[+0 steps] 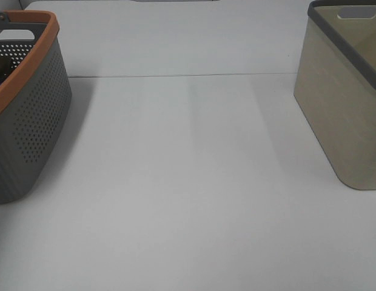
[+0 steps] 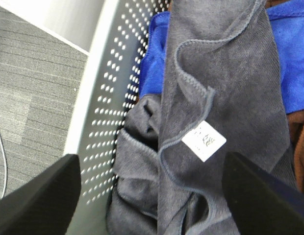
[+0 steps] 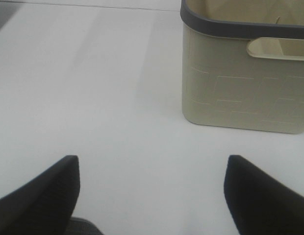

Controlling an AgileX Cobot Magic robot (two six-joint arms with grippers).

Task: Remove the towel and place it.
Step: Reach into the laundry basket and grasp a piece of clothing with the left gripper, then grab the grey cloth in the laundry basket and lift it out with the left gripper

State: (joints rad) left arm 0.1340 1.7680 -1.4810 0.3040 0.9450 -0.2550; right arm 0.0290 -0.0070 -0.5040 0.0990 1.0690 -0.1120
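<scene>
The left gripper [image 2: 152,157] is spread wide over the basket [image 2: 105,98]. The towel [image 2: 225,73] lies inside, between its fingers, with its long axis running straight away from them and its label [image 2: 204,141] just ahead of the fingertips. The right gripper [image 3: 152,159] is also spread, over the table [image 3: 93,98].

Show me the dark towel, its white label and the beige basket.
dark towel [image 2: 225,73], left wrist view, its broad upper fold.
white label [image 2: 204,141], left wrist view, centre of the tag.
beige basket [image 1: 339,109], high exterior view, its side wall.

Towel [image 2: 225,73] label [image 2: 204,141] print illegible; grey basket [image 1: 30,121], beige basket [image 1: 345,109] cropped.
</scene>
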